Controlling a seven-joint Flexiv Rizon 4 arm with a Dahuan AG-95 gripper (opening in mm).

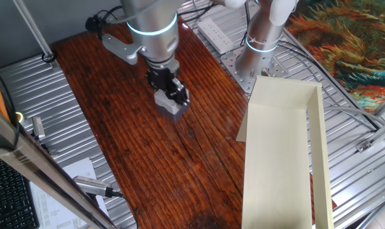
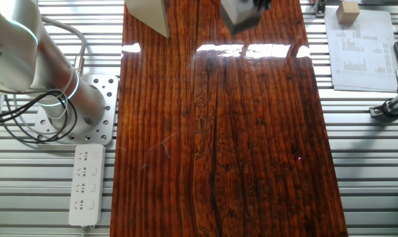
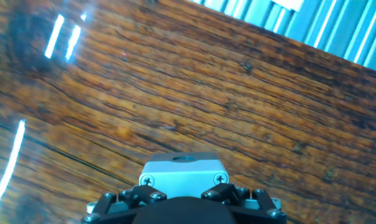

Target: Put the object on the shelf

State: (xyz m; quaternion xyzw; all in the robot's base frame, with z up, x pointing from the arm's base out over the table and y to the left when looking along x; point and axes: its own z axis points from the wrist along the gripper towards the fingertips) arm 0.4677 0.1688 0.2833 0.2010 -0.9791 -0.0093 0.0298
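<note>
The small light-grey square box (image 1: 170, 104) is clamped in the black two-finger gripper (image 1: 172, 95), above the dark red-brown wooden tabletop (image 1: 173, 159) — well apart from the cream flat shelf panel (image 1: 278, 152). It is judged rigid, light, smooth-sided — best held across opposite flat faces.

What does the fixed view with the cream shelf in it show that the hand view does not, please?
Only that fixed view shows the shelf, the arm's base, the white power strip and the pincer from outside, shut on the grey box. Only the hand view shows the box's fastening screws and its pale face close up. Both share the box and the wooden tabletop.
</note>
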